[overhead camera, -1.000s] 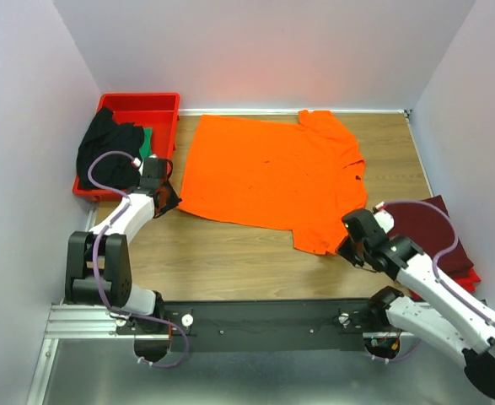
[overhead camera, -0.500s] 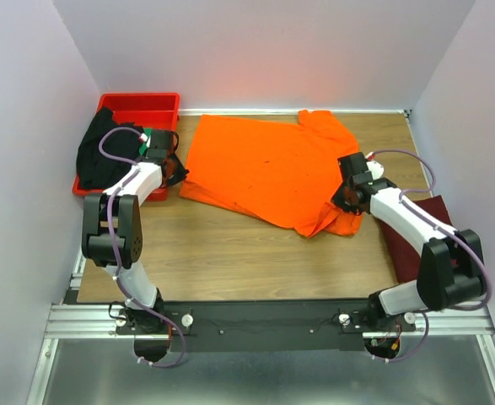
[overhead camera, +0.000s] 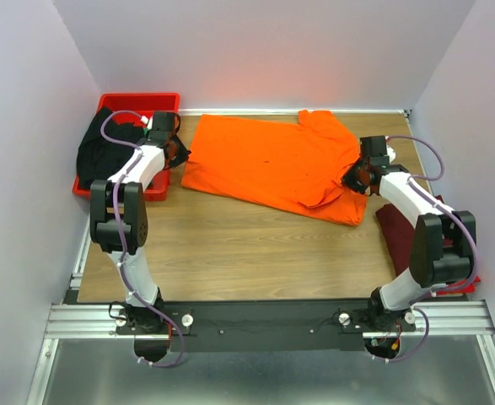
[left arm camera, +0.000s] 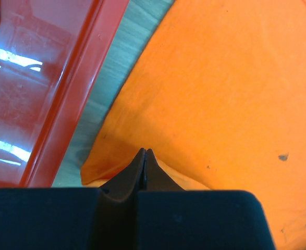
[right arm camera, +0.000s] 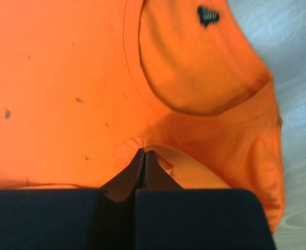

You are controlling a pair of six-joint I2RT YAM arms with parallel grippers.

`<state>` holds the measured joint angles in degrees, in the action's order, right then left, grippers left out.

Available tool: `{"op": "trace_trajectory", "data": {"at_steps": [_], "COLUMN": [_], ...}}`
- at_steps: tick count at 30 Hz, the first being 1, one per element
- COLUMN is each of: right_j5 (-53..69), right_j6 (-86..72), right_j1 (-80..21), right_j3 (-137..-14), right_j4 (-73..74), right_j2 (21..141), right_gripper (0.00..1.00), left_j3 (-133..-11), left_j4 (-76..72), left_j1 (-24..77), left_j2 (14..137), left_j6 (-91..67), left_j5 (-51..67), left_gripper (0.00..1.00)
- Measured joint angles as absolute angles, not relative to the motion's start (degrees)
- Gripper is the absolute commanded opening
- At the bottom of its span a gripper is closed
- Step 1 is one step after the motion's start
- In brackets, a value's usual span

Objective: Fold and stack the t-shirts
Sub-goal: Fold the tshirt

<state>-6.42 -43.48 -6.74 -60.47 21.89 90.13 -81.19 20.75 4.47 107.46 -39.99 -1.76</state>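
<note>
The bright orange t-shirt (overhead camera: 272, 164) lies spread on the wooden table, its near edge lifted and doubled over. My left gripper (overhead camera: 178, 155) is shut on the shirt's left corner beside the red tray; in the left wrist view its gripper (left arm camera: 145, 152) pinches orange cloth (left arm camera: 220, 94). My right gripper (overhead camera: 356, 175) is shut on the shirt's right side, and in the right wrist view the gripper (right arm camera: 144, 152) clamps a fold just below the collar (right arm camera: 194, 78). The maroon t-shirt (overhead camera: 409, 229) lies at the right edge. The black t-shirt (overhead camera: 102, 153) hangs out of the tray.
The red plastic tray (overhead camera: 137, 103) stands at the far left corner, its rim (left arm camera: 74, 99) close to my left fingers. Walls close in the table on the left, back and right. Bare wood (overhead camera: 247, 245) stretches between the shirt and the arm bases.
Both grippers have moved away from the bases toward the back, pulling the orange shirt's near edge with them, so the shirt now covers less of the table.
</note>
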Motion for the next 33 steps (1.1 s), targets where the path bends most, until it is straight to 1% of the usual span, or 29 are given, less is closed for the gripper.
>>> {"op": "trace_trajectory", "data": {"at_steps": [8, 33], "right_j5": [-3.1, 0.4], "right_j6": [-43.5, -46.5], "right_j1": [-3.1, 2.5], "right_j3": [-61.4, -61.4], "right_j4": [18.9, 12.7], "right_j2": [92.7, 92.7], "right_gripper": [0.0, 0.0], "left_j3": [-83.9, -88.6], "left_j4": [22.3, 22.9], "left_j1": [4.5, 4.5], "left_j2": [110.2, 113.8], "left_j6": [-40.3, -40.2], "left_j5": [-2.7, -3.2], "left_gripper": [0.0, 0.0]}}
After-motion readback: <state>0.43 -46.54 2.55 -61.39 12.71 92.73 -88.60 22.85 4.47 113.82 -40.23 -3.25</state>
